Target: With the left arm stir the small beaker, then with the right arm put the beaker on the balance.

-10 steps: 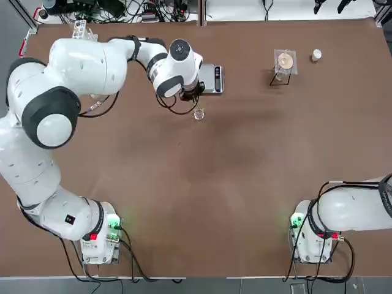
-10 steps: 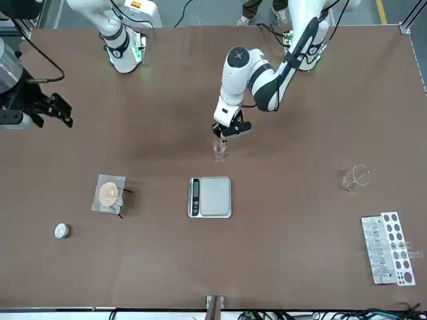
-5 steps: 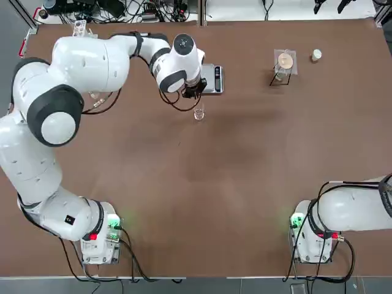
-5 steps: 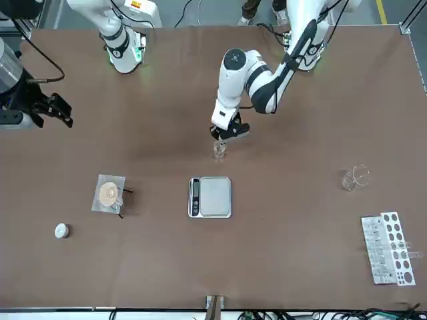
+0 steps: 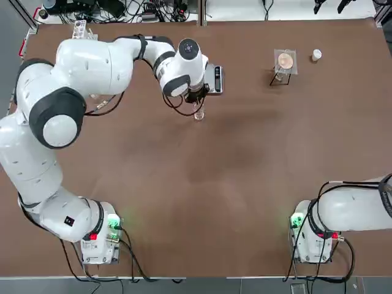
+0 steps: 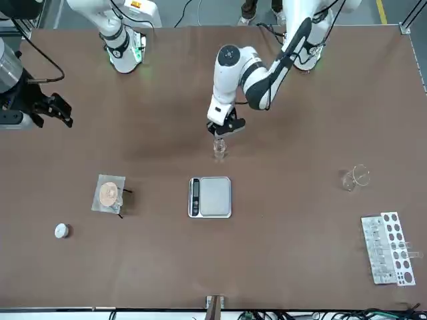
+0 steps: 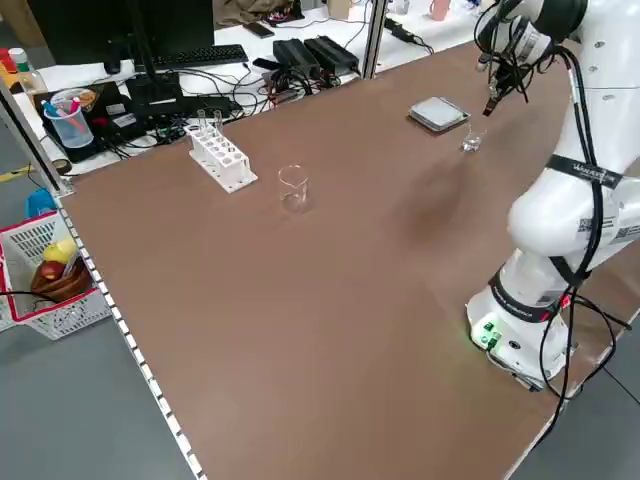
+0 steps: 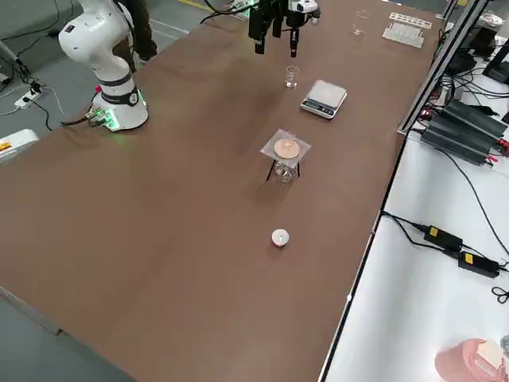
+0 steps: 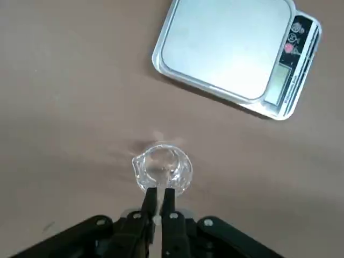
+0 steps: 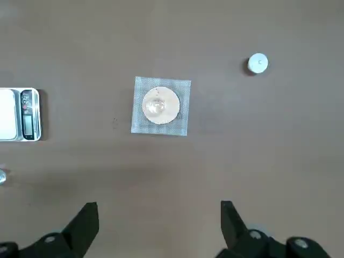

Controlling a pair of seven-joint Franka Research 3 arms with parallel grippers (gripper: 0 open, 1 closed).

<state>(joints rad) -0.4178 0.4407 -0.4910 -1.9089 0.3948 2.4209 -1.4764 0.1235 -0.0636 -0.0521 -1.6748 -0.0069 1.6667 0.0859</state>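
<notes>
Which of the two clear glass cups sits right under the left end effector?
The small beaker beside the balance; the larger beaker stands far off near the rack.

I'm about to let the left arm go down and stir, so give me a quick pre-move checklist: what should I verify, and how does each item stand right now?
1. Left gripper shut on the thin rod: ok, fingers pinched together on it.
2. Rod lined up with the small beaker: ok, in the left wrist view the tip sits at the beaker's rim.
3. Rod tip already inside the beaker: cannot tell.
4. Beaker upright on the table, apart from the balance: ok.
5. Balance pan bare for the later placing: ok.
6. Right gripper open and parked away from the beaker: ok.
</notes>
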